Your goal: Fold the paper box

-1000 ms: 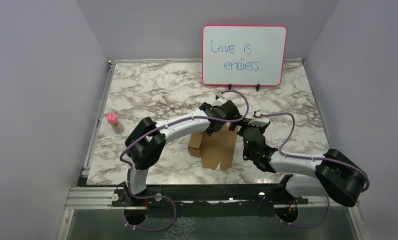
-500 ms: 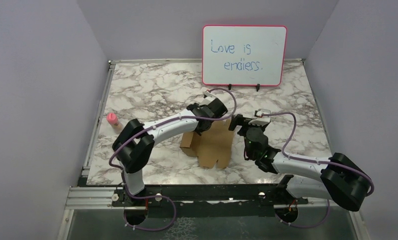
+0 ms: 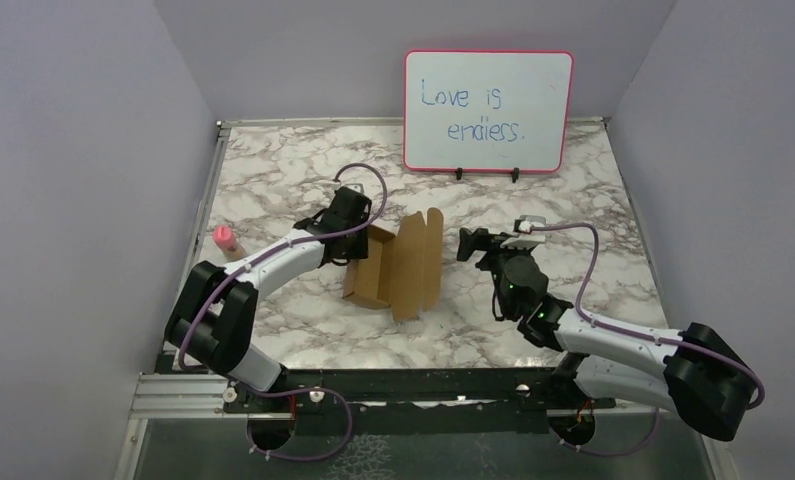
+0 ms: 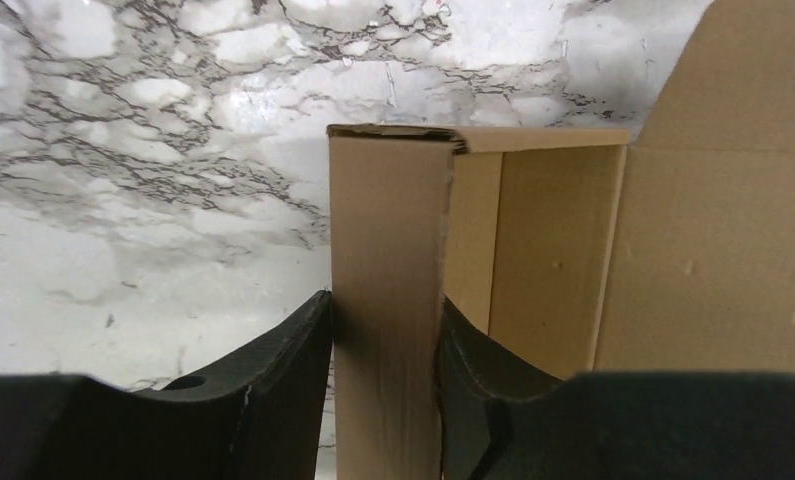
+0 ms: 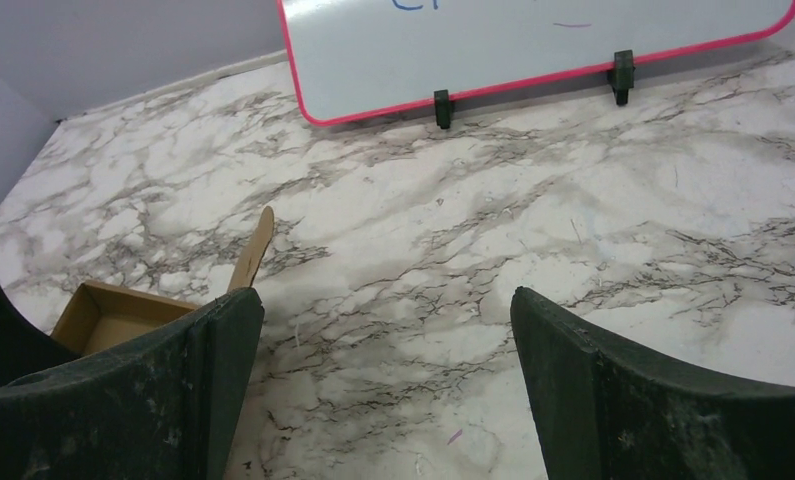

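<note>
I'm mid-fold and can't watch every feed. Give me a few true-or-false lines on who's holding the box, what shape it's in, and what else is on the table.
1. The left gripper is shut on a side wall of the paper box. True.
2. The right gripper is clamped on the box's flap. False: the right gripper is open with nothing between its fingers, and it is apart from the box.
3. The paper box lies as a flat sheet. False: its walls are raised and a wide flap stands up.
4. A small pink-topped bottle sits near the left edge of the table. True.
5. The whiteboard lies face down. False: it stands upright at the far edge.
</note>
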### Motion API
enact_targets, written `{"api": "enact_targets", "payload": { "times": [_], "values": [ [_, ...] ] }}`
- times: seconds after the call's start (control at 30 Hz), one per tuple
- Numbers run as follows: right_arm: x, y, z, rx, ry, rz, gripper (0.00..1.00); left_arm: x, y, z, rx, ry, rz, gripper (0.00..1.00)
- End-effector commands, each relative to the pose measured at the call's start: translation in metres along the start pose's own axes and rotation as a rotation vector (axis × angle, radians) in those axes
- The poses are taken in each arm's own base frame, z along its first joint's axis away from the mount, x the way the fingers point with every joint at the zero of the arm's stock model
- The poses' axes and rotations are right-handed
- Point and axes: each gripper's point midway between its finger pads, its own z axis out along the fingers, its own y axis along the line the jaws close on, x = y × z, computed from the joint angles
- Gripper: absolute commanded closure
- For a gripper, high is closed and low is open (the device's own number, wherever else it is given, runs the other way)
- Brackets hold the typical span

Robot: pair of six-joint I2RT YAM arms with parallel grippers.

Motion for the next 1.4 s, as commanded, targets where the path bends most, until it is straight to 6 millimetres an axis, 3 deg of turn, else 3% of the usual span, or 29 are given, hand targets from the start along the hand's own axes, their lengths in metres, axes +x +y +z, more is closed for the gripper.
{"api": "enact_targets", "payload": {
  "times": [0.0, 0.27, 0.43, 0.63, 0.8, 0.97, 1.17, 1.37],
  "values": [
    [-0.014, 0.02, -0.002, -0.086, 0.005, -0.003, 0.0, -0.009, -0.023, 0.003, 0.21, -0.047, -0.162, 0.59],
    [-0.017, 0.053, -0.001, -0.203, 0.093, -0.055, 0.0, 0.015, -0.03, 0.017, 0.351, -0.004, -0.33, 0.59],
    [-0.015, 0.071, 0.002, -0.25, 0.172, -0.107, 0.0, 0.015, -0.028, 0.016, 0.357, -0.03, -0.352, 0.47],
    [-0.015, 0.097, 0.003, -0.302, 0.313, -0.15, 0.0, 0.015, -0.008, 0.009, 0.284, -0.071, -0.352, 0.32],
    [-0.006, 0.11, 0.003, -0.304, 0.437, -0.163, 0.0, 0.023, 0.017, 0.005, 0.212, -0.089, -0.367, 0.29],
    [0.006, 0.123, 0.002, -0.334, 0.52, -0.155, 0.0, 0.026, 0.027, -0.004, 0.178, -0.107, -0.349, 0.26],
    [0.016, 0.134, -0.002, -0.372, 0.575, -0.137, 0.0, 0.03, 0.014, -0.014, 0.269, -0.093, -0.353, 0.25],
    [0.005, 0.135, -0.005, -0.393, 0.566, -0.159, 0.0, 0.034, -0.008, -0.022, 0.403, -0.075, -0.39, 0.26]
  ]
}}
